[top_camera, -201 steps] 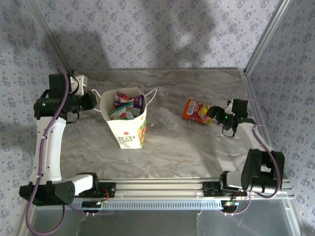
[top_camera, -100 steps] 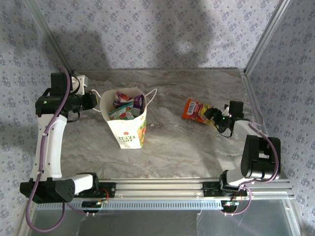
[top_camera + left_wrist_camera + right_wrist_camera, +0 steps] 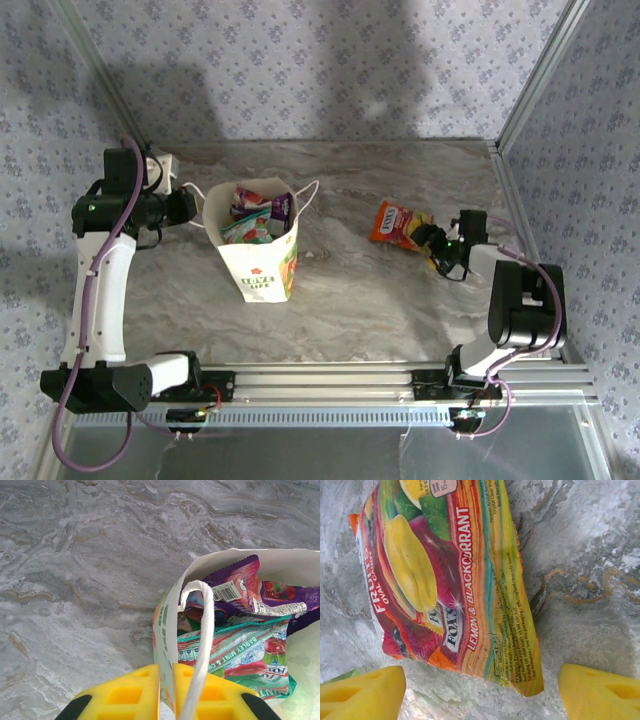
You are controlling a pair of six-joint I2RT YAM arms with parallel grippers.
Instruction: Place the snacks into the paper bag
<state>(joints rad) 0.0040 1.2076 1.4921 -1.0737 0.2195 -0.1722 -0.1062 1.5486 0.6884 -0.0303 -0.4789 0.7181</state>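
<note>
1. Note the left gripper (image 3: 165,685). Its blocky yellow fingers (image 3: 122,694) are almost together just outside the thin left wall of the paper bag (image 3: 262,262). A white cord handle (image 3: 201,645) loops across the right-hand finger.
2. Find the paper bag standing upright, left of centre, on the grey veined marble table (image 3: 360,290). Its mouth is open. Inside it lie crinkled glossy foil snacks, among them a purple packet (image 3: 260,587) above a teal-green packet (image 3: 235,652).
3. Observe the bare marble between the bag and the orange-yellow packet (image 3: 450,580). It gives open room for travel.
4. Locate that packet right of centre. It lies flat on the marble, a shiny oblong with a fruit print and a wrinkled seam.
5. Check the right gripper (image 3: 480,695). Its jaws stand wide and hold nothing. One yellow finger sits on each side of the packet's near end, and neither touches it.
6. Mind the patterned side wall (image 3: 590,180) and its metal post, close to the right arm.
</note>
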